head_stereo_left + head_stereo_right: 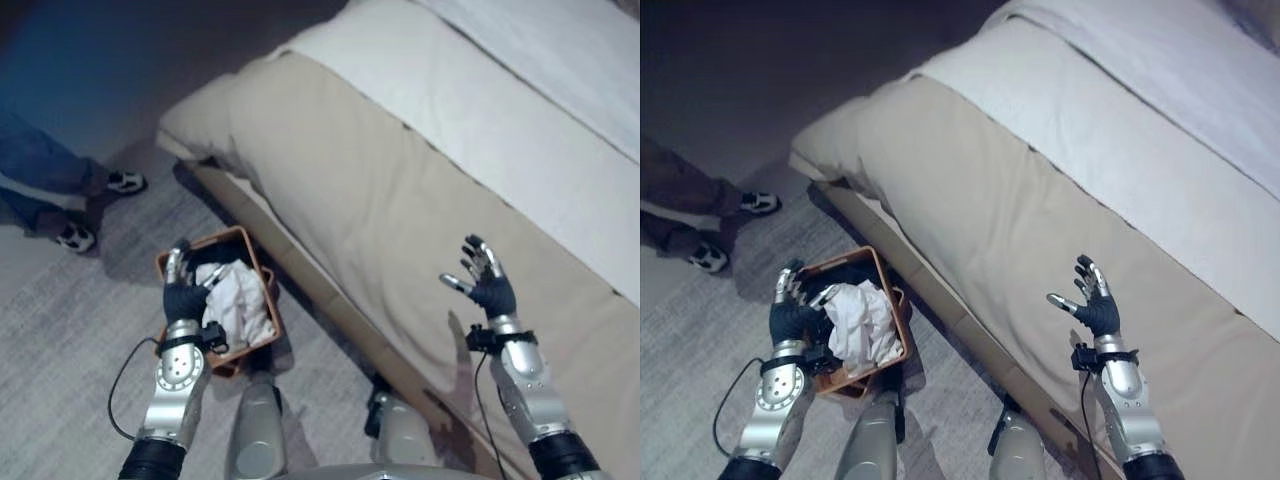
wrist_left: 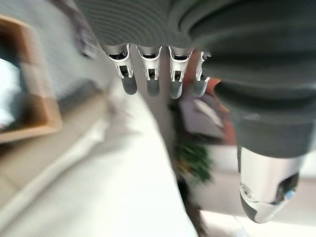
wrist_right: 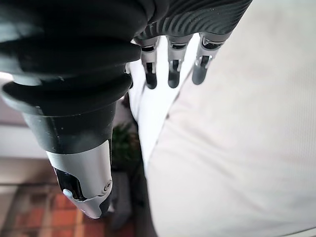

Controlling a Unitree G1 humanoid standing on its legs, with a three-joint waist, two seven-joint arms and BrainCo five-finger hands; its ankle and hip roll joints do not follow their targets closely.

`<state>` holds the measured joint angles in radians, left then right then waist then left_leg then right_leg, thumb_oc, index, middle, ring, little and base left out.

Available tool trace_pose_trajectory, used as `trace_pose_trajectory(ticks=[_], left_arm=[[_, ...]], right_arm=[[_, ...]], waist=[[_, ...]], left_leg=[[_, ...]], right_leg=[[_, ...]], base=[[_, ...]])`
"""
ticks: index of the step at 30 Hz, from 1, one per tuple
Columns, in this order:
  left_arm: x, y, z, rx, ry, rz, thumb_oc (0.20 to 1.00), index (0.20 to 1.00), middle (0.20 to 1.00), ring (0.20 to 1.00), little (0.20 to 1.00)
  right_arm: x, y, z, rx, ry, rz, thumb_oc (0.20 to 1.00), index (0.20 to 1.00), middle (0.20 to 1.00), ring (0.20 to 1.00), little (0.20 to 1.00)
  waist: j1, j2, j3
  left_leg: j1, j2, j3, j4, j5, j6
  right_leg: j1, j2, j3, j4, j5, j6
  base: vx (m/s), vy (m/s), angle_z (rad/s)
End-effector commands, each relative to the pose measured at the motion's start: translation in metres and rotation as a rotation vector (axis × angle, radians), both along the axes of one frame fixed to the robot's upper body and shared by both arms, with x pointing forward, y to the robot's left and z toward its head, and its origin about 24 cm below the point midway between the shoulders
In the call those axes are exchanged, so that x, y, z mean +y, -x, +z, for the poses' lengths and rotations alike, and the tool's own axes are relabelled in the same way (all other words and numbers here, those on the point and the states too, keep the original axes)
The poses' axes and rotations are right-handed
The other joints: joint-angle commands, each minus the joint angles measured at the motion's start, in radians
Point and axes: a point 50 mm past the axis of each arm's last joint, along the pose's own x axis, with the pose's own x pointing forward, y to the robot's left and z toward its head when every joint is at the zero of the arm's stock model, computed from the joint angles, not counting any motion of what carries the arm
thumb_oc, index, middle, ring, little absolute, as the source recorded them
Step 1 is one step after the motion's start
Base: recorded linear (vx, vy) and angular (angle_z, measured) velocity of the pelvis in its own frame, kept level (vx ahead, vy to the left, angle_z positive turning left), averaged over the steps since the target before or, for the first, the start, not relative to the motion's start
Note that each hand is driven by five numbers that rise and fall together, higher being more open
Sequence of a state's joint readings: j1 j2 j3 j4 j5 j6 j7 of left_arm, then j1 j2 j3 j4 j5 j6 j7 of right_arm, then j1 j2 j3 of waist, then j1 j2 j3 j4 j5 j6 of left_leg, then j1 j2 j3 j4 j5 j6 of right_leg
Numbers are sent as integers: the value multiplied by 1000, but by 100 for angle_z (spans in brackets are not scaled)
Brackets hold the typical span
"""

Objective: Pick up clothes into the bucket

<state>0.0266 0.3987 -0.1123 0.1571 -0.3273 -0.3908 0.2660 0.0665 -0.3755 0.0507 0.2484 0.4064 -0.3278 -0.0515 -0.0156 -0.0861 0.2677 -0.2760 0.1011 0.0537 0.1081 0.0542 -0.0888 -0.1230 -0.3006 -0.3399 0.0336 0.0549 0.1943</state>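
Observation:
An orange-brown bucket [image 1: 236,238] stands on the grey carpet beside the bed, with white clothes [image 1: 236,300] piled inside it. My left hand [image 1: 184,290] hovers over the bucket's near left rim, fingers straight and open, holding nothing; its fingers [image 2: 150,75] show straight in the left wrist view. My right hand [image 1: 487,283] is raised over the beige bed cover [image 1: 400,210], open and spread, with nothing in it; its fingers [image 3: 172,64] point out straight in the right wrist view.
The bed [image 1: 1120,150] with beige cover and white sheet runs along the right and back. A person's legs in jeans and dark-and-white shoes [image 1: 100,205] stand on the carpet at the far left. Grey carpet [image 1: 70,330] lies left of the bucket.

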Motion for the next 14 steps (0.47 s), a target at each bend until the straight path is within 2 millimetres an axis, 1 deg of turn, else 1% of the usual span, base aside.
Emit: trace_pose_trajectory(ticks=[1,3,5,6,7,8,9,10,11,13,14], left_arm=[[-14,-4,23,-129,-29,-196,1000,1000,1000,1000,1000],[-28,-5,19,-101,50,-311,1000,1000,1000,1000,1000],[-38,-5,10,-54,83,-381,1000,1000,1000,1000,1000],[-46,-5,3,-19,91,-421,1000,1000,1000,1000,1000],[-53,-3,-15,60,124,-440,1000,1000,1000,1000,1000],[-53,-3,-15,61,124,-440,1000,1000,1000,1000,1000],[-61,1,-31,133,140,-451,1000,1000,1000,1000,1000],[-61,1,-31,133,141,-450,1000,1000,1000,1000,1000],[-65,3,-40,174,123,-453,1000,1000,1000,1000,1000],[-66,9,-52,223,120,-439,1000,1000,1000,1000,1000],[-66,9,-52,223,120,-439,1000,1000,1000,1000,1000]], right_arm=[[-7,-4,10,-86,-85,-36,1000,1000,1000,1000,1000],[-5,0,-4,-36,-125,-56,1000,1000,1000,1000,1000],[-1,3,-14,7,-144,-61,1000,1000,1000,1000,1000],[2,5,-23,42,-178,-70,1000,1000,1000,1000,1000],[9,9,-35,92,-205,-55,1000,1000,1000,1000,1000],[9,9,-35,93,-204,-55,1000,1000,1000,1000,1000],[18,12,-44,136,-236,-35,1000,1000,1000,1000,1000],[18,13,-44,137,-236,-35,1000,1000,1000,1000,1000],[24,15,-49,158,-253,-26,1000,1000,1000,1000,1000],[28,18,-53,179,-252,-14,1000,1000,1000,1000,1000],[28,18,-53,179,-252,-15,1000,1000,1000,1000,1000]], waist=[[-27,-14,-61],[-44,-7,-90],[-62,-1,-120],[-70,2,-129],[-90,7,-155],[-88,7,-154],[-110,10,-174],[-108,10,-173],[-121,10,-181],[-132,10,-190],[-132,10,-190]], left_leg=[[43,46,10,-59,28,-8],[83,47,30,-87,30,-10],[109,47,42,-98,28,-9],[134,48,56,-106,24,-10],[162,50,76,-115,20,-9],[164,51,78,-117,20,-10],[194,58,100,-120,13,-10],[197,59,102,-121,12,-11],[211,62,115,-122,9,-11],[238,70,140,-125,2,-11],[239,70,141,-125,2,-11]], right_leg=[[-9,-46,-23,-16,132,58],[10,-37,-15,-32,132,58],[21,-29,-2,-43,128,57],[30,-23,10,-48,127,57],[39,-15,28,-58,125,55],[40,-14,29,-58,125,55],[46,-5,51,-62,120,54],[46,-5,53,-62,119,54],[48,1,66,-63,115,52],[51,12,93,-65,112,49],[51,12,94,-65,112,49]], base=[[83,18,-5],[69,16,-8],[62,11,-23],[89,14,-33],[65,5,-35],[90,6,-41],[43,0,-32],[43,-14,-42],[14,-15,-35],[24,-20,-40],[17,-17,-37]])
